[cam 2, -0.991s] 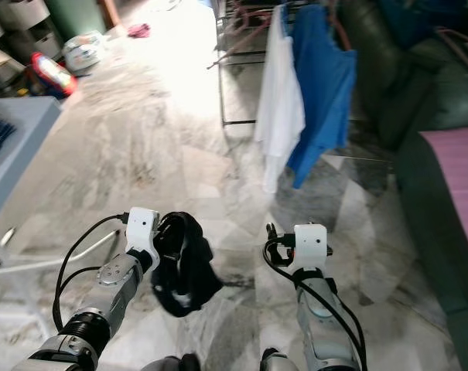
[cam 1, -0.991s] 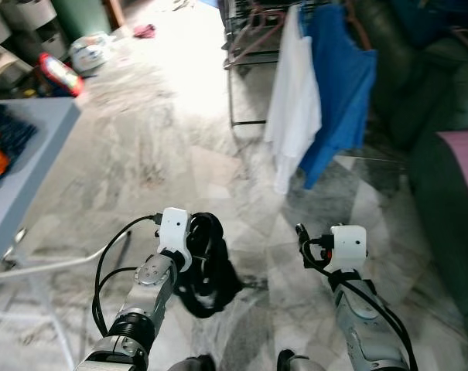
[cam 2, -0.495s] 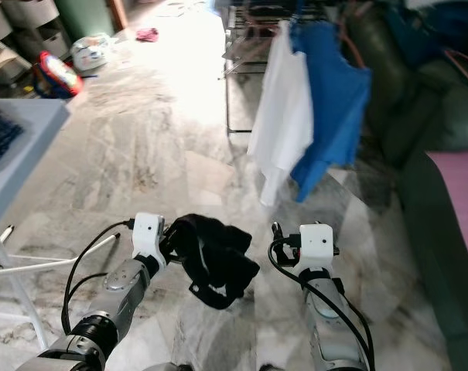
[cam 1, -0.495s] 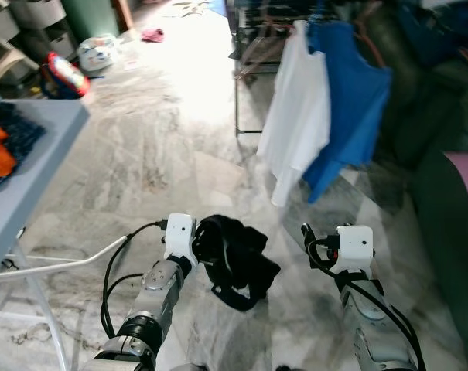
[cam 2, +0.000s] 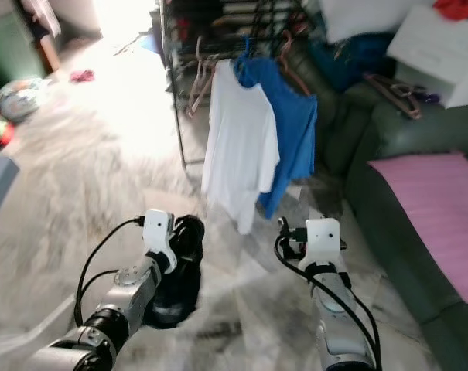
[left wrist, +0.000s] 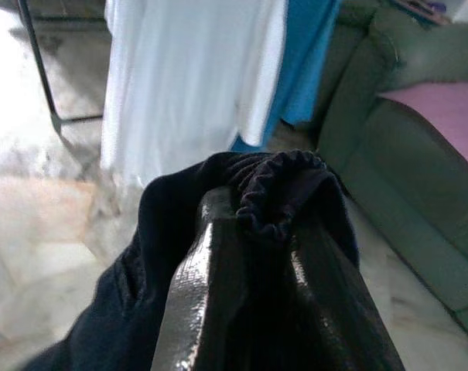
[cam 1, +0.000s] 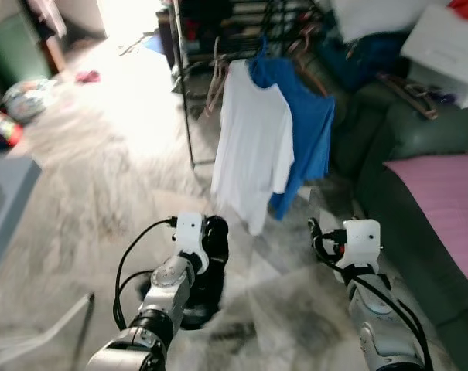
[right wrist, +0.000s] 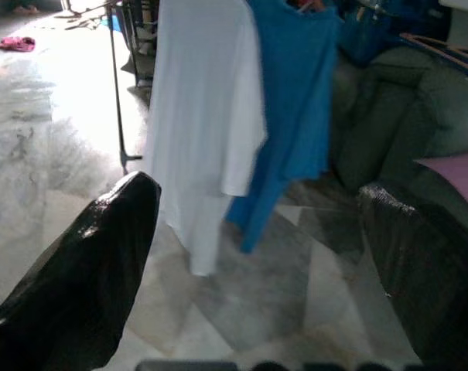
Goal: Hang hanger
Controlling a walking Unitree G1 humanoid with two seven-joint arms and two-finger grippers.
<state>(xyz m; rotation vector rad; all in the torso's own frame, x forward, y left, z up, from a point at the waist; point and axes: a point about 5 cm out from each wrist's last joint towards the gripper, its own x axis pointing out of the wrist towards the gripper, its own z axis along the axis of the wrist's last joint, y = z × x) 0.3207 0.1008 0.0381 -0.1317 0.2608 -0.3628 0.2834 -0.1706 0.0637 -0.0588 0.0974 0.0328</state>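
left hand (left wrist: 249, 232) clamps black garment (cam 1: 210, 270) (bunched) | right hand (right wrist: 257, 255) spread, empty | rack (cam 1: 218, 46) well ahead

**Black bundle, white and blue on the rack**

The cloth (left wrist: 241, 224) wrapped over the left gripper's (left wrist: 249, 232) glossy black fingers (left wrist: 199, 278) is black. A white shirt (cam 1: 251, 151) hangs beside a bright blue one (cam 1: 303, 135) on a dark rack (cam 1: 186, 100). The floor (cam 1: 102, 178) is grey-and-white marble, veined. The sofa (cam 1: 419, 178) is dark green, with a pink cover (cam 1: 450, 197). Both arms are silver with white wrist boxes.
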